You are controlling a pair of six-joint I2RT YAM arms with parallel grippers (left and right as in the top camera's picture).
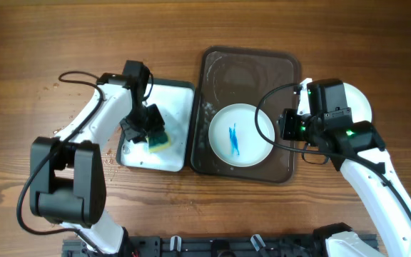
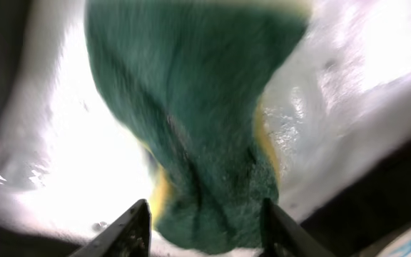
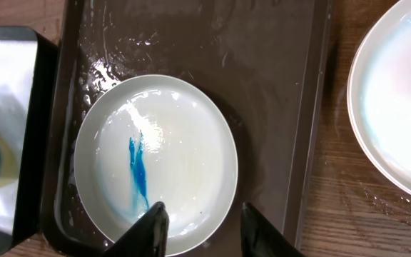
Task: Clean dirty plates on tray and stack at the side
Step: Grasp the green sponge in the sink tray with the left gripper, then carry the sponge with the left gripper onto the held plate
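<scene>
Left claw [image 1: 147, 134] clamps the green sponge [image 1: 160, 140] in the white tub [image 1: 174, 96]. A blue-smeared plate [image 1: 242, 135] lies on the dark tray [image 1: 252, 68], with the right claw [image 3: 202, 227] part-open and empty at its rim. Another plate [image 1: 360, 100] sits on the table [image 1: 48, 43] beyond.

Glossy white plate [image 1: 242, 148], wet shiny dark tray [image 1: 277, 71], rough green sponge [image 2: 191, 128], wood-grain tabletop [image 1: 34, 43]

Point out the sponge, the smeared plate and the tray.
sponge [image 1: 160, 138], overhead view, green top face.
smeared plate [image 1: 247, 132], overhead view, white centre.
tray [image 1: 248, 68], overhead view, bare floor above the plate.
</scene>
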